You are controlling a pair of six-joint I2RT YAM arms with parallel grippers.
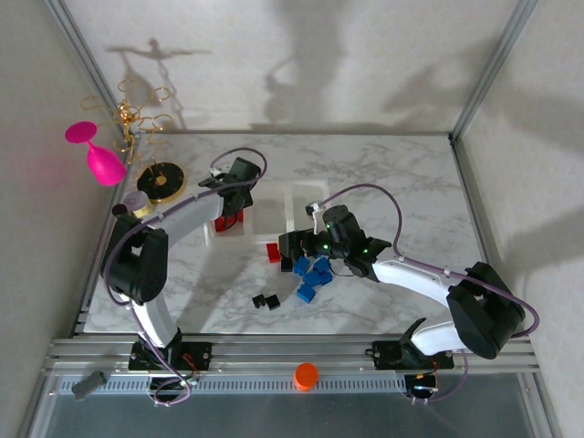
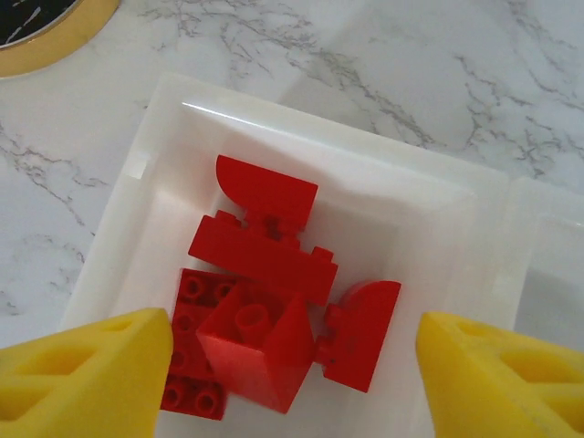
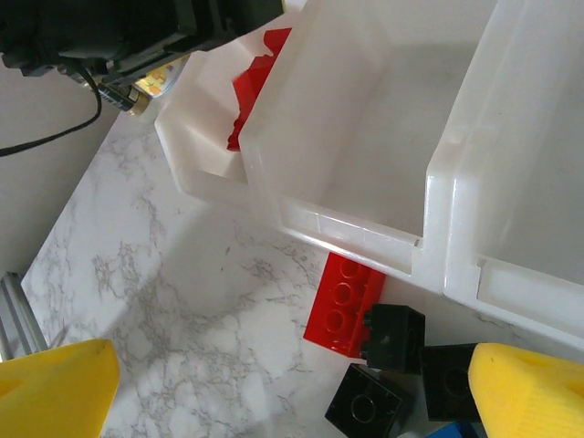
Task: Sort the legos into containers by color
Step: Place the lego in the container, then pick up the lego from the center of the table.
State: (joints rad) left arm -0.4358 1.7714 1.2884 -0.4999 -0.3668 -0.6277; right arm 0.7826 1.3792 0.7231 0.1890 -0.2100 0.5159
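Three joined clear containers [image 1: 271, 214] sit mid-table. The left one [image 2: 429, 210] holds several red legos [image 2: 265, 242]. My left gripper [image 2: 292, 383] hangs open over it; one red brick [image 2: 251, 342] lies loose on the pile between the yellow fingertips [image 2: 87, 374]. My right gripper [image 3: 292, 401] stands wide open low over the table in front of the middle container [image 3: 365, 137]. Ahead of it a red brick [image 3: 342, 301] lies against the container wall, with black bricks [image 3: 392, 336] beside it. Blue legos [image 1: 315, 274] and two black ones [image 1: 266, 300] lie on the table.
A black-and-gold disc [image 1: 166, 181], a pink goblet [image 1: 99, 157] and a gold wire stand [image 1: 137, 119] crowd the back left corner. An orange cap [image 1: 306, 374] rests on the front rail. Metal frame posts border the table.
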